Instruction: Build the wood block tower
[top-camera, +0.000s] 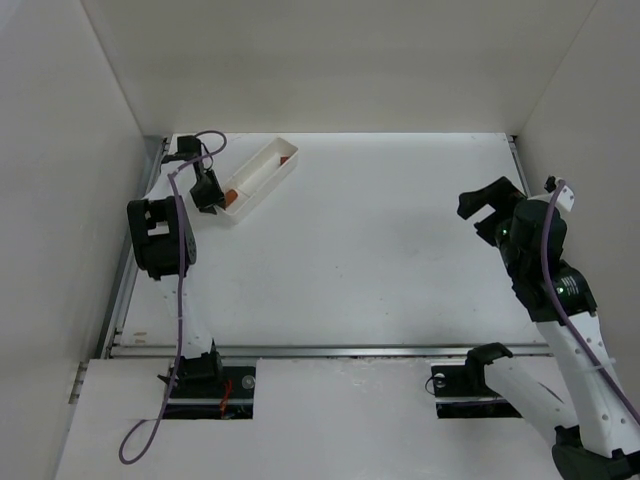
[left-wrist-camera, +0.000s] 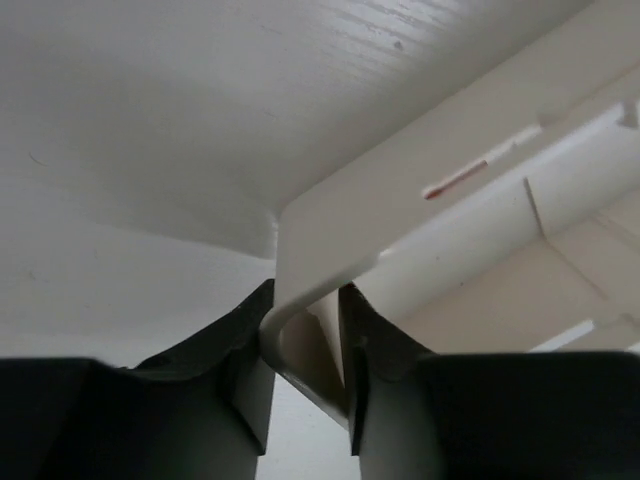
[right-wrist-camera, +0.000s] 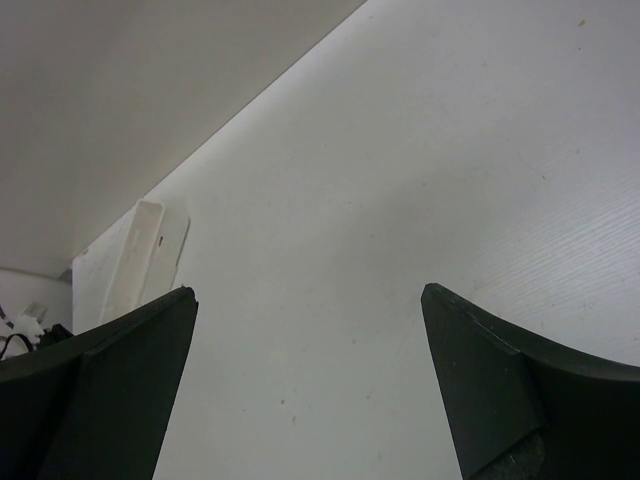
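Left gripper (top-camera: 207, 190) was pinched on the near end wall of the tray (top-camera: 268, 165). The wrist view showed both fingers (left-wrist-camera: 238, 345) pressed either side of the thin rim, at a rounded corner. Right gripper (top-camera: 487, 205) was spread wide and held nothing, above bare table (top-camera: 380, 250), well apart from the tray.

Two blocks were seen, lying inside the tray, one near the gripped end, just beside the left gripper, and one at the far end. Nothing was stacked, so the task was judged barely begun.

Judged step: shifting or tipping the tray by its wall to bring the blocks within reach.

To do it well:
- seat the pinch deep on the wall, not on the lip alone, as a thin wall may flex or slip
- if dragging, go slowly and keep the tray level so the blocks do not slide about
- if tipping, tilt by degrees toward the middle of the table
- keep the right gripper clear until the tray rests

Materials:
- tray: white, smooth, thin-walled, long rectangle, likely light plastic that slides easily
- table: matt white with faint grain lines
- blocks: orange-brown, tiny, shape too small to tell
- fingers: black, matt, wedge-shaped
- thin orange-red streak on the tray wall in the left wrist view, nature unclear
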